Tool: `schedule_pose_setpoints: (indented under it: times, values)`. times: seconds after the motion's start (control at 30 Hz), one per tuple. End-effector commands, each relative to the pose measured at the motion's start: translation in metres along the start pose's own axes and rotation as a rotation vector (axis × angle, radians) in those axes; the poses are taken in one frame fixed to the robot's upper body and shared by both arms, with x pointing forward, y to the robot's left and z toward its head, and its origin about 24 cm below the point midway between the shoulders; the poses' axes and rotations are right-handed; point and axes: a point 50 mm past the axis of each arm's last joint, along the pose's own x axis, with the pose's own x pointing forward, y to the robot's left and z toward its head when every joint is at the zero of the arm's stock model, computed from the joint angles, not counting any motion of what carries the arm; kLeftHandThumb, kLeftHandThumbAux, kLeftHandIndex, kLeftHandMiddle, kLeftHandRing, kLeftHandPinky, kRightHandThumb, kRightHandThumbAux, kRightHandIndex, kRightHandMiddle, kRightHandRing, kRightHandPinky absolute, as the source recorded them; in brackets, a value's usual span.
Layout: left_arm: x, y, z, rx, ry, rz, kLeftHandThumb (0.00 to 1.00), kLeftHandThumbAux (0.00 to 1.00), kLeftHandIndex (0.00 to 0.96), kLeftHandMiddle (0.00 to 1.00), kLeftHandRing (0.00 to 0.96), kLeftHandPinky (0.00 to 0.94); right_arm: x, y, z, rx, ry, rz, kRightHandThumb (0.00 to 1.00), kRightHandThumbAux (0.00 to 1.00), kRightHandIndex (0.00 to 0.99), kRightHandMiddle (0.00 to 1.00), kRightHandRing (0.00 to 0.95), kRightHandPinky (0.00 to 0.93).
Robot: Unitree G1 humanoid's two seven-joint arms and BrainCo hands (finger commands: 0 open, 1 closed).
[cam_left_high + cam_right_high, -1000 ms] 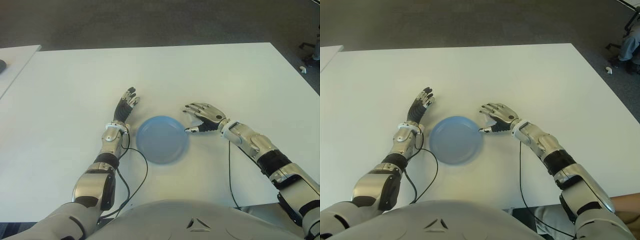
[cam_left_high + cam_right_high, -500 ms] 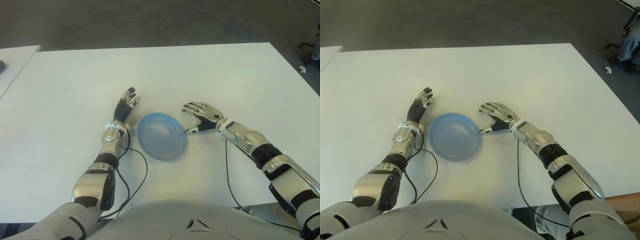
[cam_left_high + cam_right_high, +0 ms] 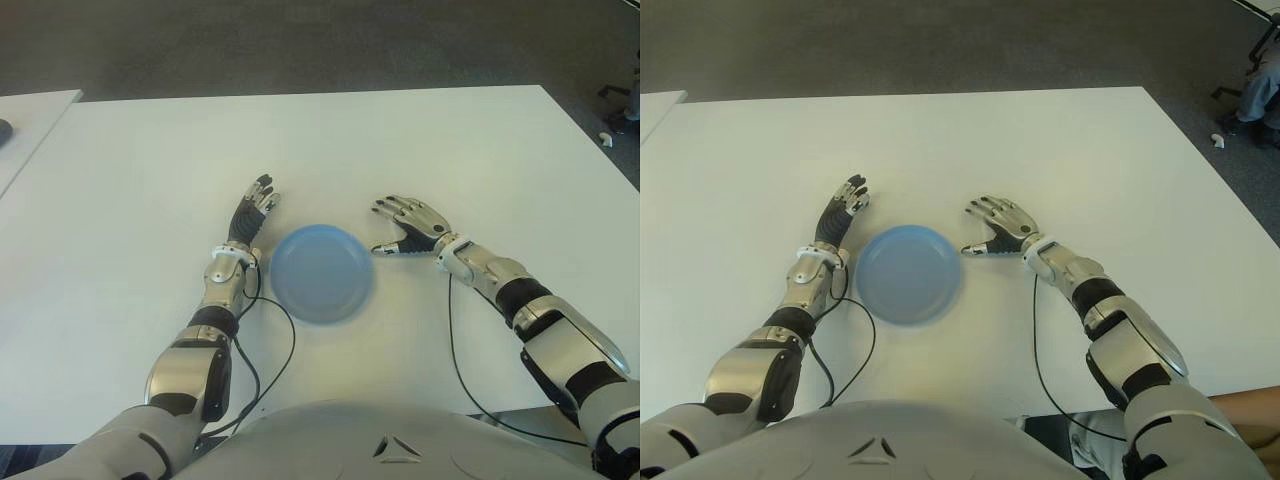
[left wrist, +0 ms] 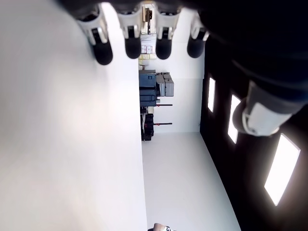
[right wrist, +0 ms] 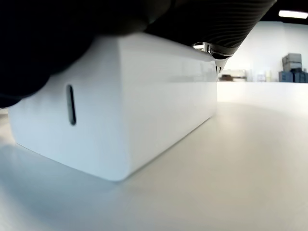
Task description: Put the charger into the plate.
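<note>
White counter (image 3: 420, 140) seen from the robot's head, with a round blue plate (image 3: 322, 273) lying flat near its middle, between the two hands and holding nothing. The right hand (image 3: 408, 226) shows just to the right of the plate, palm down, its fingers (image 3: 391, 207) spread mostly to the left and its thumb reaching toward the plate rim without clearly touching it. In the right wrist view a white box-shaped charger (image 5: 120, 101) stands on the counter directly beneath the palm; a narrow dark slot marks one of its faces, and a dark finger lies across its top edge. Whether the hand actually clamps the charger or only covers it cannot be told from these views; in the eye views the charger is hidden under the hand. The charger is thus on the counter beside the plate, outside it. The left hand (image 3: 252, 212) shows just to the left of the plate, fingers extended, straight and side by side, holding nothing; its wrist view shows four fingertips (image 4: 132, 46) in a row above bare counter. A black cable (image 3: 275, 350) curves over the counter near the left forearm.
</note>
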Motion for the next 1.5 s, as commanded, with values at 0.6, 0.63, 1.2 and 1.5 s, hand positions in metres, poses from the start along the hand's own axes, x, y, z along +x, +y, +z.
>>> schedule_pose_setpoints:
  times: [0.6,0.63,1.2,1.5]
  values:
    - [-0.049,0.001,-0.068,-0.046,0.377,-0.006,0.017,0.456,0.0,0.0,0.0,0.05,-0.02,0.037,0.0,0.136,0.104,0.014,0.352,0.133,0.0,0.0,0.0,0.0]
    - [-0.049,0.001,-0.068,-0.045,0.379,-0.005,0.017,0.456,0.0,0.0,0.0,0.05,-0.02,0.037,0.0,0.138,0.106,0.012,0.352,0.133,0.0,0.0,0.0,0.0]
    - [-0.051,0.006,-0.069,-0.033,0.395,0.015,0.019,0.489,0.013,0.006,0.009,0.056,-0.023,0.041,0.0,0.16,0.129,-0.011,0.341,0.135,0.0,0.0,0.0,0.0]
    - [-0.05,0.005,-0.067,-0.035,0.37,0.002,0.015,0.476,0.02,0.009,0.014,0.062,-0.023,0.044,0.001,0.135,0.129,0.027,0.328,0.145,0.0,0.0,0.0,0.0]
